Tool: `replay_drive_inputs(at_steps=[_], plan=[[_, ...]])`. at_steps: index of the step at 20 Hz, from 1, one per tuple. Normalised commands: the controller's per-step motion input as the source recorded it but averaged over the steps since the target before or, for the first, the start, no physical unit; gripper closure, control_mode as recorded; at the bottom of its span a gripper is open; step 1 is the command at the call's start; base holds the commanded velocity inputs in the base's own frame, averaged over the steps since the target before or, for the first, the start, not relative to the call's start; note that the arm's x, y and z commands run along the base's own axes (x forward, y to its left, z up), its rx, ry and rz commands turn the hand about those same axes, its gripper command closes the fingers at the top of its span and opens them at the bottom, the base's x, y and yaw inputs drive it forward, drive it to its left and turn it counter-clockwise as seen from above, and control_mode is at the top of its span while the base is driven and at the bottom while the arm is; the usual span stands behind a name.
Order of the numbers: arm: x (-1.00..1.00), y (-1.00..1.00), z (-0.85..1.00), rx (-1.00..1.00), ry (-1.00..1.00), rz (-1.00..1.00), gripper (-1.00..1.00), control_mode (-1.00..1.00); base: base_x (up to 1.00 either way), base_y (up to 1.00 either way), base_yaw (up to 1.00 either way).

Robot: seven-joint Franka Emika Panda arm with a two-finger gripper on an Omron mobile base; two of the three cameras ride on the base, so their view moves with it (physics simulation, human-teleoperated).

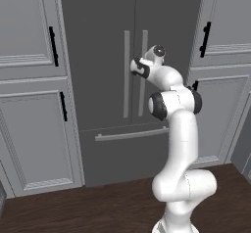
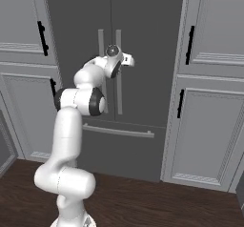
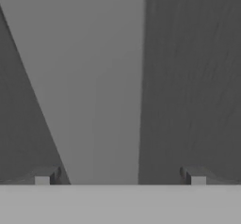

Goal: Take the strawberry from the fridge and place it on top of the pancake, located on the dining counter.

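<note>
The fridge [image 1: 132, 56] is shut, so the strawberry presumably sits hidden inside, and the tool [image 3: 120, 178] hangs wide and empty with a silver door handle [image 3: 101, 86] running from 6 toward 12 o'clock between its fingertips, probably set to pull.

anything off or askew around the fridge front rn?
Nothing stands out. The fridge has both doors shut, and its bar handles are straight. The cabinets on either side are closed. The open tool straddles one handle.
</note>
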Motion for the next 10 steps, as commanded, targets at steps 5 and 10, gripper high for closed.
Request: replay_drive_inputs(at_steps=[5,10], plan=[[0.15,0.0,-0.02,0.0,0.0,0.0,1.0,-1.0,0.0,0.0,0.0],[-0.13,-0.27,0.0,0.0,0.03,-0.01,1.0,-1.0,0.0,0.0,0.0]])
